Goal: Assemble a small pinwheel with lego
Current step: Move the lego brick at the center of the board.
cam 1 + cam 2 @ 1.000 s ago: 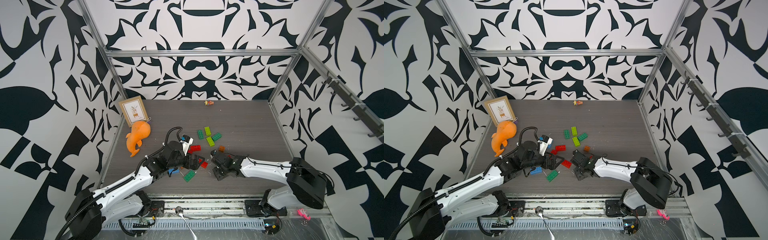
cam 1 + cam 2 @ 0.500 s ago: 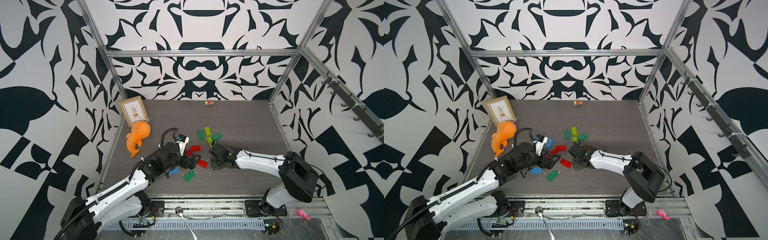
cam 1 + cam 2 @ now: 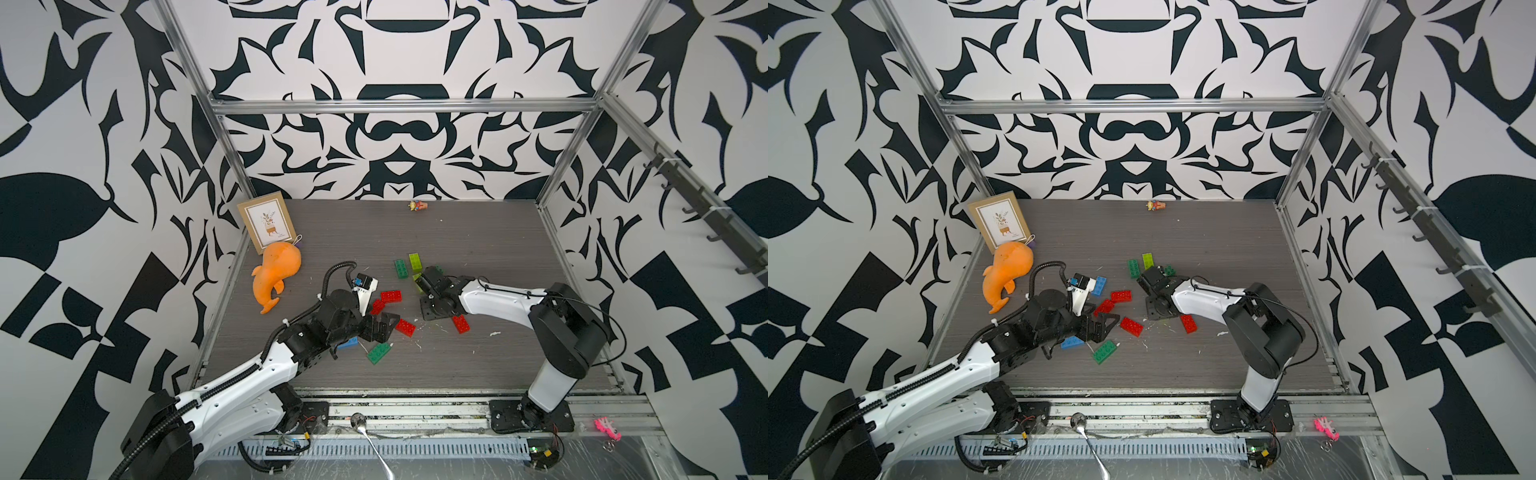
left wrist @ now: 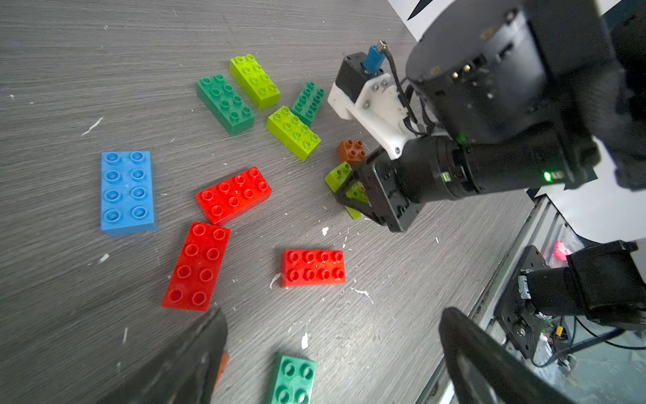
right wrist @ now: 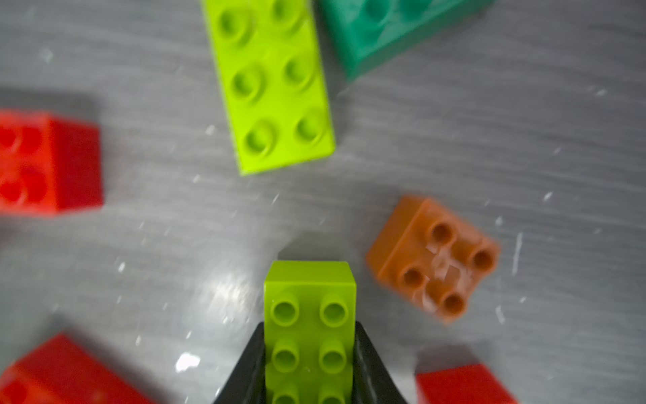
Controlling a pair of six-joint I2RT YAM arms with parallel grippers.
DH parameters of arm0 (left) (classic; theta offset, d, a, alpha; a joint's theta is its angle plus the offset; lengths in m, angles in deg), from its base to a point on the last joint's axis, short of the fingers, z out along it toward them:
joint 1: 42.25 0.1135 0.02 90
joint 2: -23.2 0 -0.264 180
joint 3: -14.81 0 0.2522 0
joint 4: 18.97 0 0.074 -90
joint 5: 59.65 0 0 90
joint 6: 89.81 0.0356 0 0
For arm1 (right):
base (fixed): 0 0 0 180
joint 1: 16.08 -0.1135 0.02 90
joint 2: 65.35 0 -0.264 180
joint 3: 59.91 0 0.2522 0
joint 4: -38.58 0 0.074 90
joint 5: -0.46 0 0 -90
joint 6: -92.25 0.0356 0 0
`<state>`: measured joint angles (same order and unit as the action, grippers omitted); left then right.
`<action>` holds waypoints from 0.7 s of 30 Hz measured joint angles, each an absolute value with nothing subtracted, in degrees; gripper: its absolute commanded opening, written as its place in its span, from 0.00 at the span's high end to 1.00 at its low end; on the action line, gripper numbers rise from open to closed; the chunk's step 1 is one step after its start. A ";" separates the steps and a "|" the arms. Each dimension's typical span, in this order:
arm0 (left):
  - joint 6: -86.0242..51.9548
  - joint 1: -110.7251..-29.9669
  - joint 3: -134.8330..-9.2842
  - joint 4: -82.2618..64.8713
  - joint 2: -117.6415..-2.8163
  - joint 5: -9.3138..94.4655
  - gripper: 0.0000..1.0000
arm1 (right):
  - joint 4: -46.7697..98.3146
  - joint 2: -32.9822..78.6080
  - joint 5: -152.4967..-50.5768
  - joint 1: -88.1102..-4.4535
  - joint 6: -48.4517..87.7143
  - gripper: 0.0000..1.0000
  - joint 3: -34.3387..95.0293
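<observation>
My right gripper [image 5: 309, 328] is shut on a lime lego brick [image 5: 309, 314], which sticks out past the fingertips with its studs towards the camera. A small orange brick [image 5: 433, 259] lies just beside it, and a loose lime brick [image 5: 272, 87] lies just beyond it. In a top view the right gripper [image 3: 419, 282] sits low by the dark green brick [image 3: 401, 268] and another lime brick [image 3: 414, 262]. My left gripper [image 4: 332, 325] is open over bare table, near a dark green brick [image 4: 293, 379]. Three red bricks [image 4: 232, 196] and a blue brick [image 4: 127, 192] lie ahead of it.
An orange whale toy [image 3: 276, 270] and a framed card [image 3: 268, 226] stand at the back left. A tiny figure [image 3: 417, 205] lies by the back wall. Another red brick [image 3: 460, 323] lies under the right arm. Metal frame posts edge the table.
My right arm has swung from the front of the table towards the back, to the green bricks, its opening unchanged. The left arm has barely shifted and stays open.
</observation>
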<state>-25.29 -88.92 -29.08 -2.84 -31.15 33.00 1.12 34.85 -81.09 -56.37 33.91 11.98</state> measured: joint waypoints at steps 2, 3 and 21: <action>-25.29 -88.92 -29.08 -2.86 -31.15 33.13 0.01 | 0.75 36.38 -81.33 -54.52 33.40 0.87 13.86; -25.29 -88.94 -29.08 -2.89 -31.15 33.16 0.01 | 0.57 37.15 -81.37 -53.66 33.10 0.87 14.82; -25.22 -88.92 -29.02 -3.78 -31.13 34.40 0.01 | -2.38 40.03 -84.59 -47.76 28.16 0.90 21.21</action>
<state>-25.22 -88.92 -29.02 -3.78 -31.13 34.40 -2.38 40.03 -84.59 -47.76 28.16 21.21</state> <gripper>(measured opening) 0.993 0.338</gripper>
